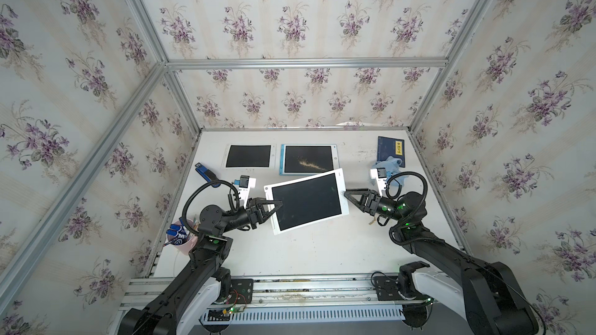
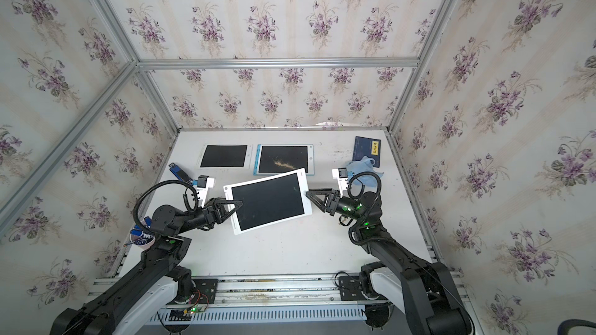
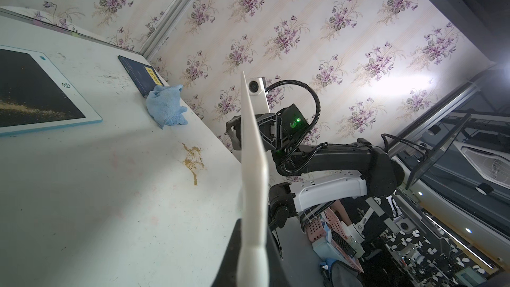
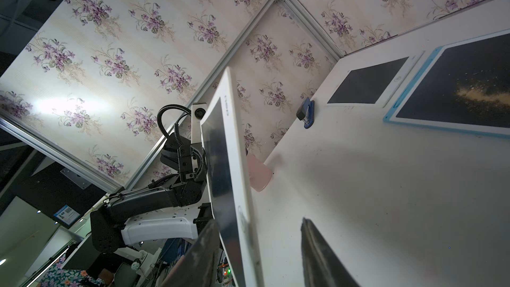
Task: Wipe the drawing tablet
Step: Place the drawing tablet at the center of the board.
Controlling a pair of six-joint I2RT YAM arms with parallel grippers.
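Both top views, drawing tablet point(image 1: 306, 203): hanging in the air over the middle of the table point(image 1: 322, 246), screen up, sitting askew between the two arms.
Both top views, left gripper point(image 1: 280, 203): clamping tight on the near edge of the drawing tablet, one finger lying over the dark screen.
Both top views, right gripper point(image 1: 346, 193): reaching in at the opposite edge, tips right at the white frame; its width is not showing from up here.
Both top views, cloth point(image 1: 388, 165): lying crumpled at the back, partly over a dark blue book point(image 1: 391, 148), well apart from both grippers.
Both top views, blue-framed tablet point(image 1: 282, 159): lying flat at the back, carrying a streak of tan powder point(image 1: 309, 164).
Left wrist, drawing tablet point(image 3: 252, 161): showing edge-on, riding clear of the table.
Left wrist, left gripper point(image 3: 252, 244): pinching that edge between its two fingers.
Left wrist, spill point(image 3: 193, 158): sitting on the bare table near the cloth point(image 3: 165, 109).
Right wrist, right gripper point(image 4: 258, 220): standing fairly wide, straddling the edge of the drawing tablet point(image 4: 220, 161); one finger is sitting just beside the screen face, the other finger point(image 4: 317, 252) is hanging well apart on the table side.
Right wrist, left gripper point(image 4: 198, 161): gripping the far edge.
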